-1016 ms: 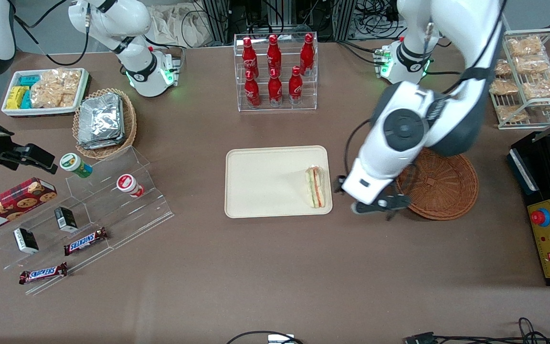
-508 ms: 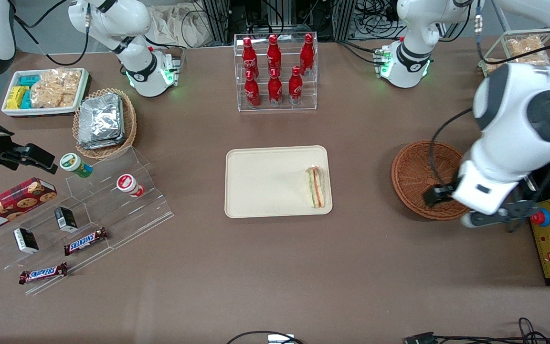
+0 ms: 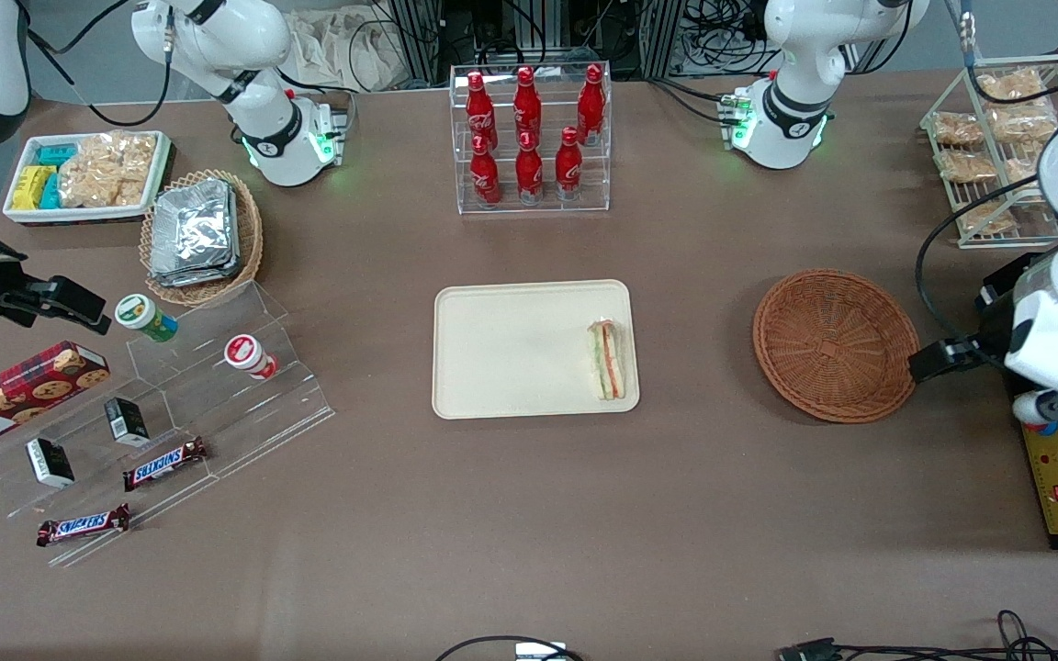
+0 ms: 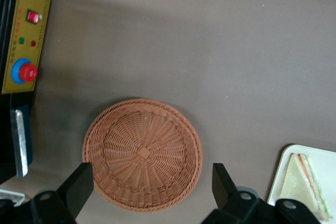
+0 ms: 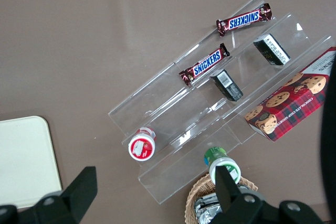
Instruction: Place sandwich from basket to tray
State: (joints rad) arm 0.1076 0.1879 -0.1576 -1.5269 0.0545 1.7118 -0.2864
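Note:
The sandwich (image 3: 606, 360) lies on the cream tray (image 3: 511, 349), at the tray's end nearest the basket. The reddish-brown wicker basket (image 3: 834, 344) stands empty on the table beside the tray, toward the working arm's end. My left gripper (image 3: 1048, 408) hangs high above the table's edge at that end, to the side of the black control box and near the basket. In the left wrist view the gripper (image 4: 152, 187) is open with nothing between its fingers. Below it are the empty basket (image 4: 143, 153) and, farther off, the sandwich (image 4: 307, 184) on the tray (image 4: 320, 156).
A black control box with a red button (image 3: 1057, 459) sits to the side of the gripper. A wire rack of snack bags (image 3: 1007, 147) stands farther from the camera at that end. A clear rack of red bottles (image 3: 529, 138) stands past the tray. A clear step shelf (image 3: 171, 404) is toward the parked arm's end.
The left arm has swung from beside the tray, over the basket, out to the working arm's end of the table. The sandwich has stayed on the tray.

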